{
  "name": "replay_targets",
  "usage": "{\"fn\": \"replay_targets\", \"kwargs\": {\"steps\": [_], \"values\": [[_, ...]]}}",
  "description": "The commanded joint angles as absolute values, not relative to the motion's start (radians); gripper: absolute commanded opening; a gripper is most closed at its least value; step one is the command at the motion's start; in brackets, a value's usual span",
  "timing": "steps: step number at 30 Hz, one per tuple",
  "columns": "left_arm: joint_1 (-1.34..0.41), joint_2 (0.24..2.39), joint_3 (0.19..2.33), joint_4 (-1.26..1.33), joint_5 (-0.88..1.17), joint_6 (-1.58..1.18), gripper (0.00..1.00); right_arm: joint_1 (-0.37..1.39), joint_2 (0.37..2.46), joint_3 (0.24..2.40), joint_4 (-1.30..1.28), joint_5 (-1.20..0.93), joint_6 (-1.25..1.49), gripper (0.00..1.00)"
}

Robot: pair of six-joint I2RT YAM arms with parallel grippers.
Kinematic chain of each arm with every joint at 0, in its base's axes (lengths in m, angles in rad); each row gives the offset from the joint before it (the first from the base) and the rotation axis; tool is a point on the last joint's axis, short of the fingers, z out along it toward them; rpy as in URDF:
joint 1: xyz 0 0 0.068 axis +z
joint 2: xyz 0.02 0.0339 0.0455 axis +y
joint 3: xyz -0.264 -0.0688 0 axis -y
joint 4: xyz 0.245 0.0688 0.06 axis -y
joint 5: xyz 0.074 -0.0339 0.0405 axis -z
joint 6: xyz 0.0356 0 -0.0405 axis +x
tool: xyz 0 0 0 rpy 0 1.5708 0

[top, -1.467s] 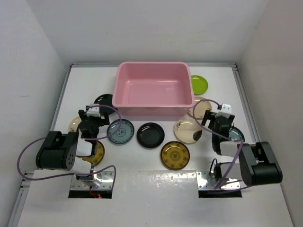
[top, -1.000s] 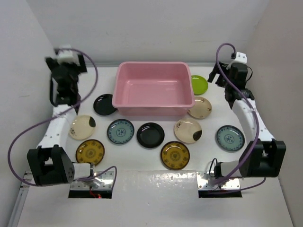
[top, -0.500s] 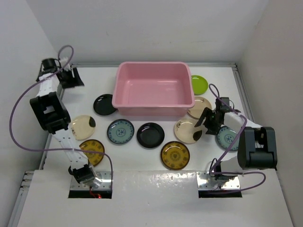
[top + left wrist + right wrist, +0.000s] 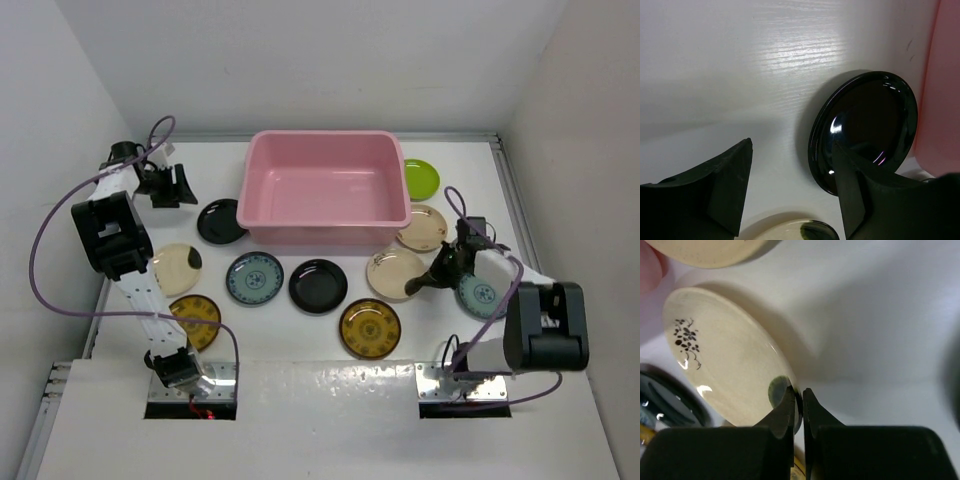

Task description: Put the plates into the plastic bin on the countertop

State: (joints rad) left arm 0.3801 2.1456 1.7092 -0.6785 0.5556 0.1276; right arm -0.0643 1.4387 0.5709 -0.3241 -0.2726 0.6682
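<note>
The pink plastic bin (image 4: 325, 190) stands at the back middle of the white countertop (image 4: 300, 360). Round it lie several plates. My right gripper (image 4: 427, 283) (image 4: 797, 392) is shut on the rim of a cream plate with a dark blotch (image 4: 393, 272) (image 4: 725, 355), which sits tilted above its shadow. My left gripper (image 4: 178, 187) (image 4: 791, 145) is open and empty, just left of a glossy black plate (image 4: 220, 221) (image 4: 865, 130); its right finger (image 4: 860, 190) overlaps that plate's near edge.
Other plates: cream blotched (image 4: 173, 268), teal (image 4: 254, 277), black (image 4: 318, 285), two amber (image 4: 369, 327) (image 4: 195, 318), cream (image 4: 422, 228), lime green (image 4: 420, 178), teal (image 4: 482, 297) under the right arm. White walls enclose the counter.
My right gripper has shut on the cream plate's rim. My left gripper has come down and narrowed somewhat.
</note>
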Motion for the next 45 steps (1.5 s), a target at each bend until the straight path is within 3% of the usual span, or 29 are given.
{"fn": "replay_targets", "kwargs": {"steps": [1,6,8,14,16,18,20,21,22,23,24,27,28,32,35,39,40,42,43,45], "values": [[0.376,2.094,1.706,-0.637,0.565,0.144,0.67,-0.075,1.291,0.6,-0.494,-0.002,0.711,0.0],[0.367,2.103,1.715,-0.627,0.565,0.144,0.67,-0.069,1.093,0.719,-0.646,0.283,0.979,0.0],[0.357,2.112,1.715,-0.627,0.554,0.144,0.67,-0.008,1.054,0.756,-0.66,0.502,1.041,0.0],[0.305,2.121,1.666,-0.627,0.485,0.196,0.68,0.247,1.242,1.083,-0.692,0.953,1.065,0.0],[0.296,2.131,1.654,-0.627,0.471,0.196,0.68,0.319,1.316,1.201,-0.652,0.995,0.984,0.0],[0.296,2.151,1.644,-0.627,0.462,0.206,0.68,0.38,1.35,1.244,-0.426,1.0,0.902,0.0],[0.296,2.161,1.635,-0.627,0.462,0.215,0.68,0.412,1.373,1.23,-0.26,0.921,0.683,0.0],[0.296,2.161,1.622,-0.627,0.462,0.215,0.68,0.416,1.42,1.214,-0.072,0.797,0.645,0.0],[0.296,2.161,1.612,-0.627,0.462,0.225,0.68,0.41,1.445,1.221,-0.046,0.629,0.606,0.0],[0.296,2.161,1.603,-0.627,0.462,0.225,0.68,0.396,1.472,1.236,-0.045,0.548,0.615,0.0],[0.296,2.161,1.588,-0.627,0.462,0.225,0.67,0.388,1.535,1.312,-0.084,0.329,0.636,0.0],[0.296,2.171,1.577,-0.627,0.462,0.225,0.66,0.361,1.702,1.428,-0.178,0.166,0.669,0.0],[0.296,2.18,1.577,-0.627,0.462,0.225,0.63,0.351,1.766,1.445,-0.196,0.005,0.673,0.0],[0.296,2.198,1.577,-0.65,0.535,0.216,0.57,0.342,1.979,1.593,-0.271,-0.164,0.721,0.0],[0.296,2.207,1.577,-0.673,0.557,0.216,0.49,0.347,2.1,1.672,-0.268,-0.294,0.735,0.0],[0.296,2.226,1.591,-0.704,0.546,0.239,0.24,0.357,2.224,1.782,-0.342,-0.334,0.75,0.02],[0.296,2.235,1.604,-0.715,0.529,0.23,0.12,0.359,2.232,1.787,-0.345,-0.339,0.747,0.11],[0.308,2.235,1.631,-0.715,0.529,0.218,0.03,0.359,2.244,1.786,-0.348,-0.342,0.747,0.24],[0.308,2.235,1.652,-0.724,0.529,0.189,0.0,0.357,2.244,1.784,-0.35,-0.344,0.741,0.38],[0.331,2.235,1.678,-0.724,0.519,0.169,0.0,0.351,2.235,1.786,-0.36,-0.344,0.729,0.51]]}}
